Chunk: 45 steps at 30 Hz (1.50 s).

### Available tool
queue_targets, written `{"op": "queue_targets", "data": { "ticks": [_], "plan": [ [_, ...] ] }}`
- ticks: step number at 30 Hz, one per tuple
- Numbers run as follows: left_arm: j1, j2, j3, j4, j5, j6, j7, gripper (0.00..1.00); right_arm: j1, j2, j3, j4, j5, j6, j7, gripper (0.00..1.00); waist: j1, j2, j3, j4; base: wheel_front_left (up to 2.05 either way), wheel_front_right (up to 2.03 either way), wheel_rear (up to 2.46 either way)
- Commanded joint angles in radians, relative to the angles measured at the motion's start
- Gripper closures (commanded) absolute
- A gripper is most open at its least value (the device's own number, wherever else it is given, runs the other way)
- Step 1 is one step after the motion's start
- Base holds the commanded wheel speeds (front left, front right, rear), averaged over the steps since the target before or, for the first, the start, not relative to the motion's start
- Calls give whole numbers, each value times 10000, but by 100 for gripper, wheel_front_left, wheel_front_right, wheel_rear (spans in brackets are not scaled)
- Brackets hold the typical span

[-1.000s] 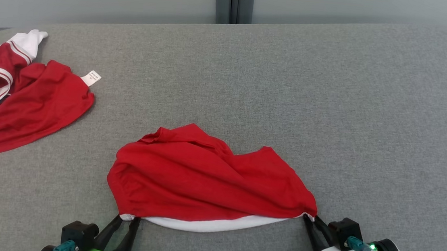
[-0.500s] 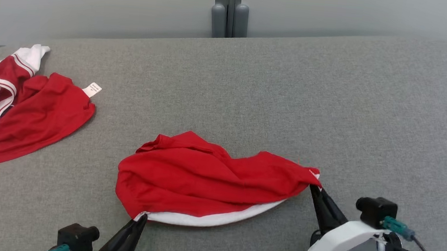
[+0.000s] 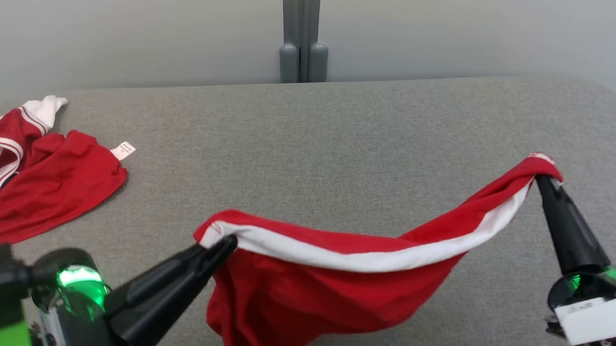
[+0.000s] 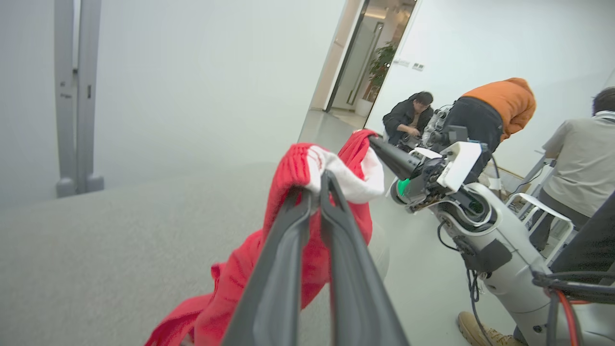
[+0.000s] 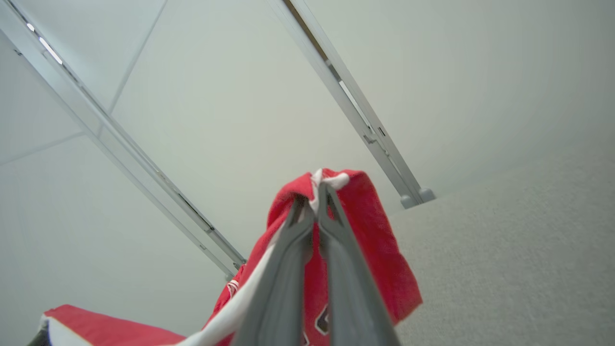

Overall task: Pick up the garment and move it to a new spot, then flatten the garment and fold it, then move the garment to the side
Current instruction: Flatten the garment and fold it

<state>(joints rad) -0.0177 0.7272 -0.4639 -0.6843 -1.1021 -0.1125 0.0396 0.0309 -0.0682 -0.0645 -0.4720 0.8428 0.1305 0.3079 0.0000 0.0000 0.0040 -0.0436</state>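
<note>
The garment is red with a white band along its top edge. It hangs in the air between my two grippers, sagging in the middle, its lower part drooping toward the grey surface. My left gripper is shut on the left corner of the band. My right gripper is shut on the right corner, held about as high. In the left wrist view the left gripper pinches the garment. Seen from the right wrist, the right gripper grips the garment.
A second red garment with white stripes lies crumpled at the surface's left edge. A grey post stands against the pale wall behind. In the left wrist view, three people are at the right beyond my right arm.
Both grippers have shut on the garment's white-banded edge and lifted it off the surface, pulling it taut and wider. The head camera has tilted up.
</note>
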Motion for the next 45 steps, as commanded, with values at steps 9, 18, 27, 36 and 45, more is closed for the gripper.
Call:
{"op": "queue_targets", "data": {
  "ticks": [9, 18, 27, 36, 45],
  "plan": [
    [-3622, 609, 1885, -941, -3034, 1334, 1886, 100, -1758, 179, -626, 23, 2128, 3, 425, 100, 0, 0, 1885, -606, 0, 0, 0],
    [-8835, 146, 1344, 3430, -2343, 1582, 3439, 100, -7622, 169, 605, 3589, 865, 3, 172, 100, 0, 0, 4648, -1024, 0, 0, 0],
    [-13293, -1707, 563, 9063, 727, 127, 767, 100, -14739, 177, 1852, 11265, 1938, 2, -3485, 100, 0, 0, 5784, -1261, 0, 0, 0],
    [-11670, -1713, -1049, 10560, 549, -198, -1228, 100, -14437, 171, 4782, 14812, 4221, 2, -5244, 100, 0, 0, 5521, -1084, 0, 0, 0],
    [-6811, -849, -3591, 8635, -119, -203, -2811, 100, -8836, -140, 5356, 13761, 5071, -18, -5498, 100, 0, 0, 4030, -511, 0, 0, 0]
  ]
}}
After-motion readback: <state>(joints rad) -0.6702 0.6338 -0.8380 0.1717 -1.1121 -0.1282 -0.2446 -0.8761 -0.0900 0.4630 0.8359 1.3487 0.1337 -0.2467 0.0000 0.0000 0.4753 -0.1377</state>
